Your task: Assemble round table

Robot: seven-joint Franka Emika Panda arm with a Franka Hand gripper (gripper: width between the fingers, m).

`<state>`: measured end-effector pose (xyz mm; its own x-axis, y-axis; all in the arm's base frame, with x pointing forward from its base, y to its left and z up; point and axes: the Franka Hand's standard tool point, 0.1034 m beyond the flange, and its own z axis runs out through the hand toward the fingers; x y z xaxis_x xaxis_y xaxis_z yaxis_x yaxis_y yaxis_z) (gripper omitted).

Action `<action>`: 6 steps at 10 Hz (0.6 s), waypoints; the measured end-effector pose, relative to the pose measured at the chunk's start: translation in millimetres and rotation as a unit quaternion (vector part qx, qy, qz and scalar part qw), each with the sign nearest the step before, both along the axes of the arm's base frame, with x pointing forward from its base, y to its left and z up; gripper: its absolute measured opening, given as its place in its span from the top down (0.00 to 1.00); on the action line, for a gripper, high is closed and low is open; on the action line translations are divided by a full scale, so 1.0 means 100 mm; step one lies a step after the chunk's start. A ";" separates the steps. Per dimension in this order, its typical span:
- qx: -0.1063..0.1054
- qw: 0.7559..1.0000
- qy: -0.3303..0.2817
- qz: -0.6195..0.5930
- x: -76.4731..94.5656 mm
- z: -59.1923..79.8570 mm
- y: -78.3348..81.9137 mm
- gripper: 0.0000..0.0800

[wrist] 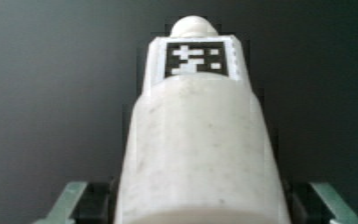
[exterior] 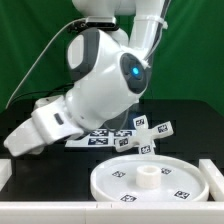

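Gripper (wrist: 194, 205) clamps the short white plastic cylindrical leg (wrist: 197, 120) lengthwise; white round rimmed disc (exterior: 185, 178) lies toward exterior view's right.

1. In the wrist view the picture's edge cuts off the gripper (wrist: 197, 200). We see only the tips of its fingers (wrist: 83, 200), which sit close on either side of the leg (wrist: 194, 120).
2. Between the fingers, the leg's near end runs out of the picture at that same edge.
3. Beyond the fingertips, the leg's surface is fairly sharp and the tag (wrist: 197, 58) is clear enough for us to make out its pattern.
4. In the exterior view we cannot make out the fingers at the end of the arm (exterior: 105, 80).
5. Well away from the fingers, the arm hides part of the marker board (exterior: 95, 140).
6. The tags on the disc (exterior: 150, 185) are too small for us to read.
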<state>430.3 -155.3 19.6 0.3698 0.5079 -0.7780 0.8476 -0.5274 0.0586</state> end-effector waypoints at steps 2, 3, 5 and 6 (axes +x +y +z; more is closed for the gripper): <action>0.004 0.999 -0.013 -0.036 0.21 0.27 0.46 0.49; 0.032 0.996 -0.046 -0.065 0.42 0.45 0.62 0.49; 0.061 0.990 -0.090 -0.087 0.70 0.77 0.67 0.49; 0.086 0.986 -0.119 -0.075 0.75 0.75 0.64 0.49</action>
